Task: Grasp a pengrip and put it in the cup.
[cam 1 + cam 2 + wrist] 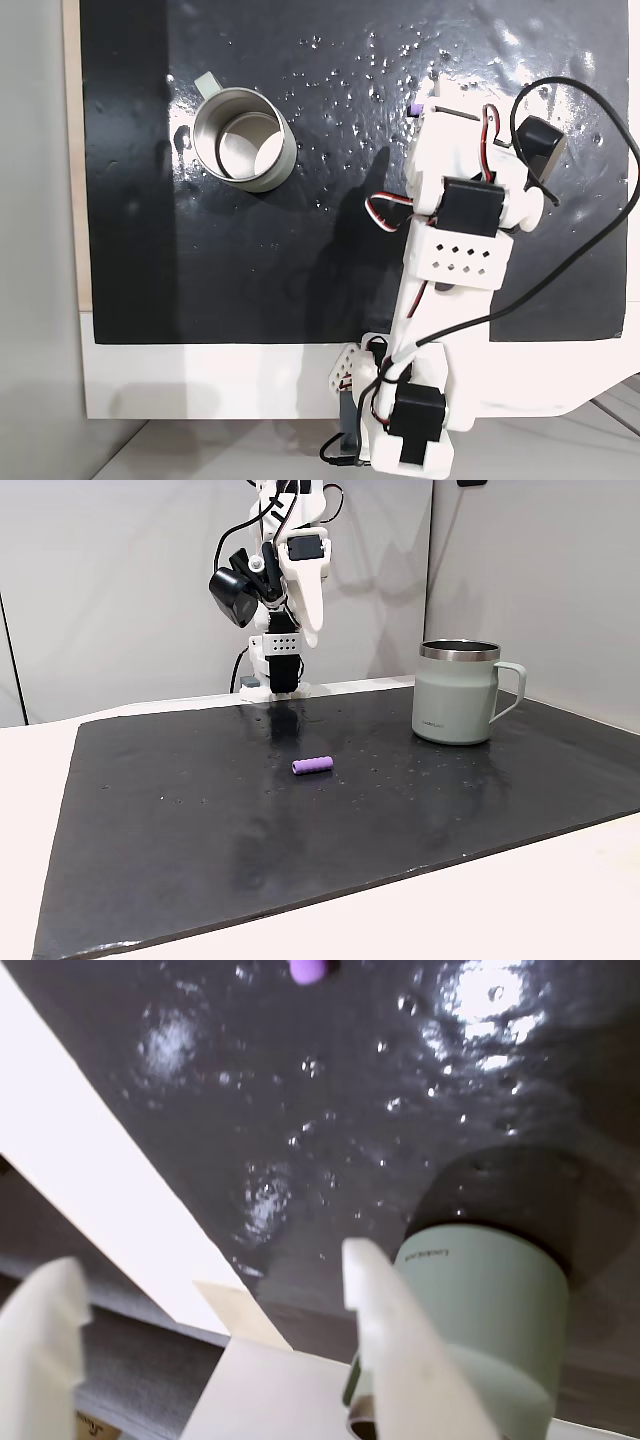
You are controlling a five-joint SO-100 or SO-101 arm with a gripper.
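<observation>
The end effector (pixel 210 1290) hangs spread apart and empty above the black mat (pixel 200 820). The pengrip (pixel 312 765) lies on its side on the mat, well apart from the cup (pixel 457 692). Being small and round, it could roll away if one finger touches first during the descent.

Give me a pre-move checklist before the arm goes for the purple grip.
1. Gripper open: ok, the two fingers stand wide apart in the wrist view.
2. Gripper empty: ok, nothing sits between the fingers.
3. Purple grip free to grasp: ok, it lies on its side alone on the black mat.
4. Cup upright, mouth open: ok.
5. Cup inside empty: ok, a fixed view from above shows a bare pale bottom.
6. Gripper lined up over the grip: ok, but it still hangs high above the mat.
</observation>
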